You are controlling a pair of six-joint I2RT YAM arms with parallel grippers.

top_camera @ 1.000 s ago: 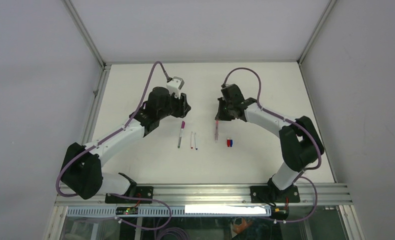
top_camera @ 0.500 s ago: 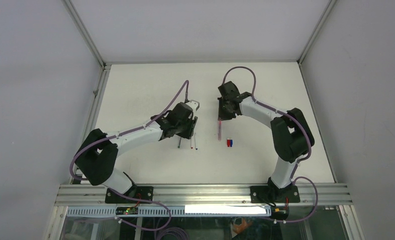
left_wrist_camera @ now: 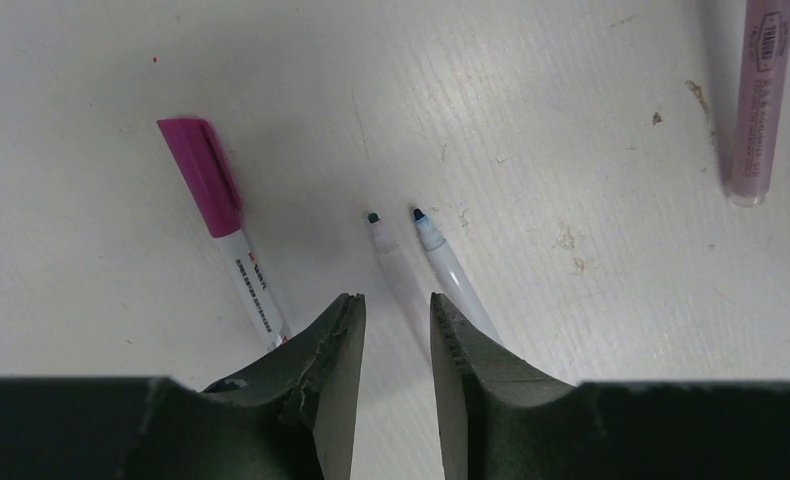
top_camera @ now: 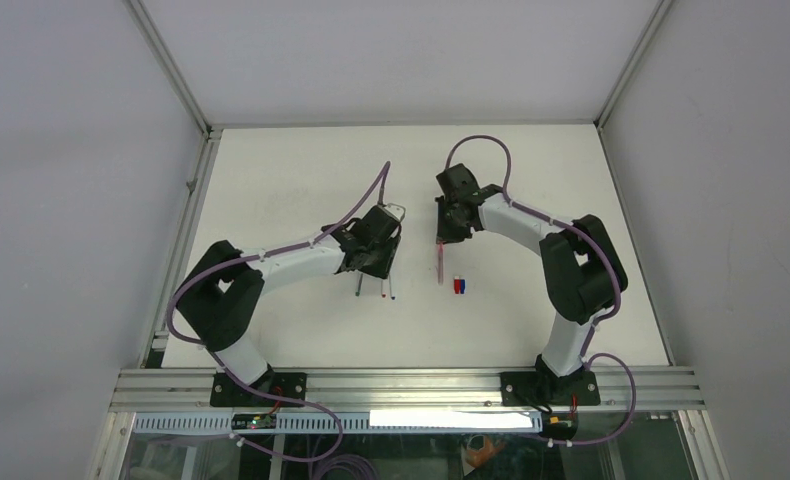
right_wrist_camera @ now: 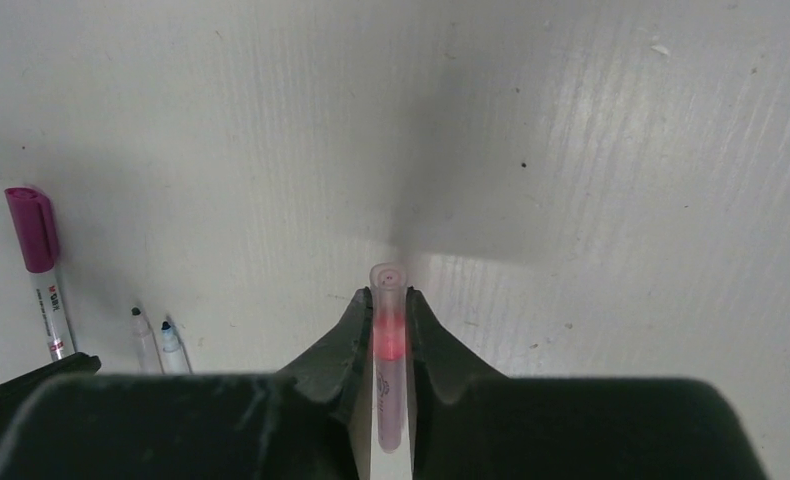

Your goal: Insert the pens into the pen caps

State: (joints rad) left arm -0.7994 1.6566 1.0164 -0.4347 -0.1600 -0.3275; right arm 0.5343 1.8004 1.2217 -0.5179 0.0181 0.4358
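In the left wrist view my left gripper (left_wrist_camera: 395, 300) stands open low over the table. A thin pale pen (left_wrist_camera: 380, 233) runs down into the gap between its fingers without touching them. A blue-tipped white pen (left_wrist_camera: 439, 252) passes under the right finger. A pen with a magenta cap (left_wrist_camera: 203, 178) lies to the left. My right gripper (right_wrist_camera: 389, 295) is shut on a translucent pink pen (right_wrist_camera: 389, 325), whose end sticks out past the fingertips. In the top view this pink pen (top_camera: 440, 262) points toward the near edge, to the left of the red cap (top_camera: 456, 285) and blue cap (top_camera: 462, 285).
The white table (top_camera: 531, 200) is framed by aluminium rails (top_camera: 186, 220) and grey walls. The two arms stand close together at mid-table, the left gripper (top_camera: 379, 262) a short way left of the right gripper (top_camera: 443, 238). Small dirt specks (left_wrist_camera: 568, 238) mark the surface.
My left arm has swung right and toward the near edge, and has come down over the two thin pens, with its jaws narrowing. The right arm with the pink pen shifted slightly, then held still.
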